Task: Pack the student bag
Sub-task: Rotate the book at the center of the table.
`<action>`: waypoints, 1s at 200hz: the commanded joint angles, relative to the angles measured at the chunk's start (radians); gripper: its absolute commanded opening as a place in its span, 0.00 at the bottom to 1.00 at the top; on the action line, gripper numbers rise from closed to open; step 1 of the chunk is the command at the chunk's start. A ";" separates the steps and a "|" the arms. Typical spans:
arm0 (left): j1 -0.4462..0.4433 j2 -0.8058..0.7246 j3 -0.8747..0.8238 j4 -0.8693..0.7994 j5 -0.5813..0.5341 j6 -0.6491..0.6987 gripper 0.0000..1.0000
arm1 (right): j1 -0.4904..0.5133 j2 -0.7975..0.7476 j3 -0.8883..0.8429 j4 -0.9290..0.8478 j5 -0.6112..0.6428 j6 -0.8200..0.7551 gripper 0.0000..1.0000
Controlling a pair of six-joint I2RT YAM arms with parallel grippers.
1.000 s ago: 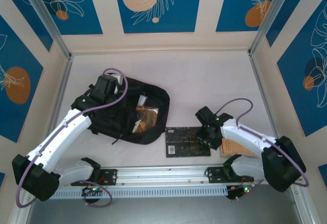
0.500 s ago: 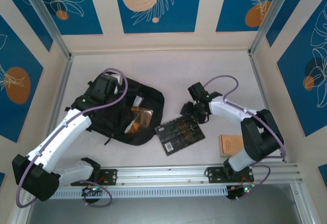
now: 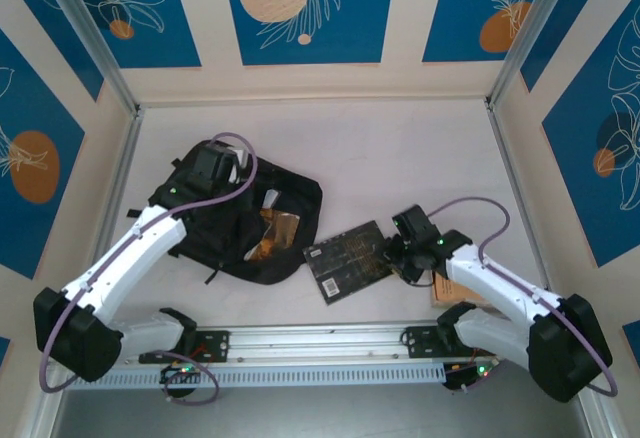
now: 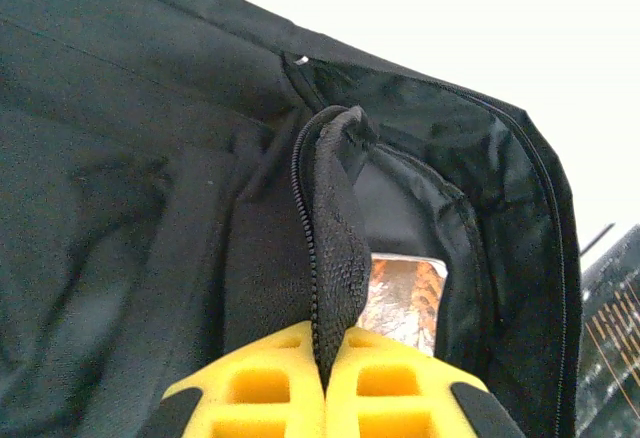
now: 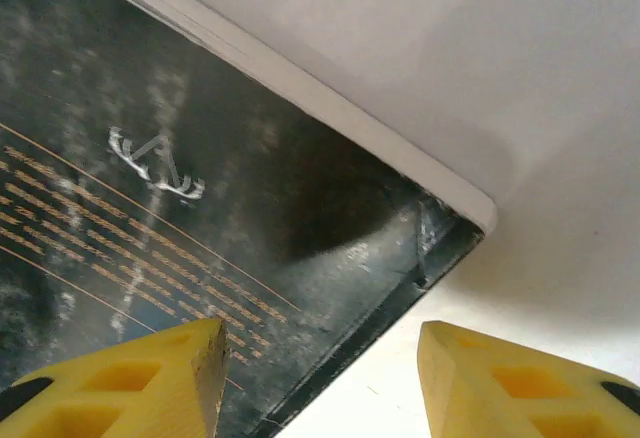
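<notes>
The student bag (image 3: 215, 233) lies on the left of the table, black and soft, with its mouth open. My left gripper (image 3: 228, 170) is shut on the bag's zipper edge (image 4: 330, 218) and holds that flap up. An orange-covered book (image 4: 405, 293) sits inside the opening (image 3: 278, 230). A flat black book (image 3: 347, 260) lies tilted on the table just right of the bag. My right gripper (image 5: 320, 378) is open at that book's right corner (image 5: 150, 208). One of its fingers (image 5: 190, 378) is over the cover and the other is over the bare table.
A tan book (image 3: 440, 285) lies partly under my right arm near the front right. A metal rail (image 3: 320, 338) runs along the near edge. Walls and frame posts close in the table's sides and back.
The black book has been turned and shifted left toward the bag. My right gripper has swung from the book's far side back to its right corner and narrowed a little. The left arm barely moved.
</notes>
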 commanded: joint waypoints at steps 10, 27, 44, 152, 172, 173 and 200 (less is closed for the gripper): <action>0.010 0.040 0.008 -0.032 0.095 0.016 0.05 | -0.019 0.048 -0.003 0.097 -0.062 0.039 0.55; 0.005 0.045 0.005 -0.031 0.104 0.022 0.05 | -0.036 0.102 -0.001 0.130 -0.070 0.012 0.56; 0.001 0.050 0.005 -0.031 0.107 0.025 0.06 | -0.080 0.165 0.020 0.169 -0.086 -0.040 0.57; -0.025 0.098 0.009 -0.019 0.196 0.038 0.10 | -0.236 0.297 0.250 0.189 -0.083 -0.288 0.62; -0.026 0.104 0.012 -0.015 0.212 0.033 0.10 | -0.234 0.233 0.176 0.175 -0.094 -0.280 0.67; -0.026 0.105 0.012 -0.015 0.213 0.033 0.10 | -0.234 0.229 0.173 0.175 -0.095 -0.281 0.67; -0.026 0.115 0.014 -0.007 0.238 0.023 0.10 | -0.227 0.214 0.110 0.170 -0.131 -0.288 0.71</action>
